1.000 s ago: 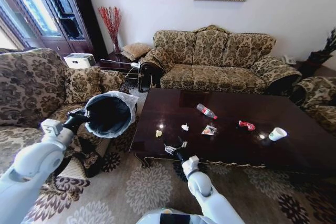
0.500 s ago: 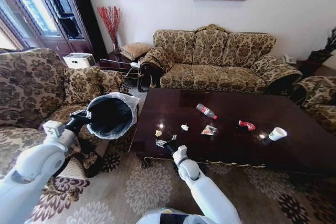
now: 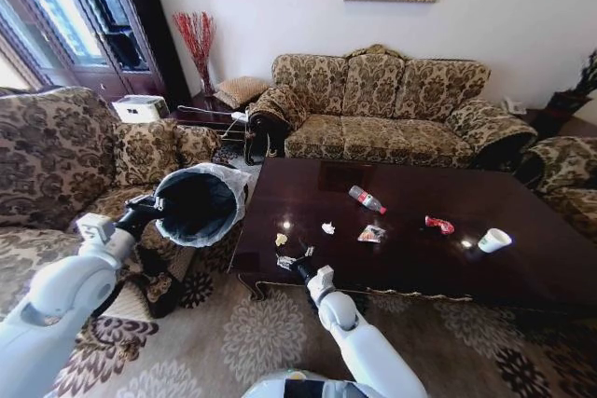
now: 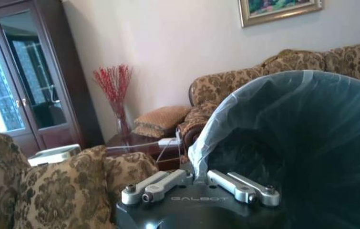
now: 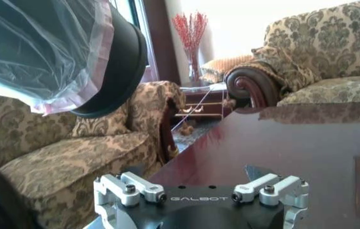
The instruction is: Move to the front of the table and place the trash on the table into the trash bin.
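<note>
Head view: the table (image 3: 485, 267), glossy dark brown wood with carved trim, filled frame centre and right, on a patterned carpet before a floral brocade sofa (image 3: 392, 104). Scattered on its top were a clear bottle (image 3: 367, 199) with red label, red wrapper (image 3: 437, 224), white paper cup (image 3: 492, 240), snack bag (image 3: 371, 233) and small scraps (image 3: 327, 227). At centre-left the left gripper (image 3: 149, 209) pinched the rim of the trash bin (image 3: 198, 202), round, black, tipped with its mouth toward the camera. The right gripper (image 3: 298, 264) sat at the table's near edge over a crumpled scrap; its claw was open. Left wrist view: the bin's translucent liner (image 4: 282, 129) filled the right half. Right wrist view: the bin (image 5: 113, 71) hung upper left beside the reflective tabletop.
</note>
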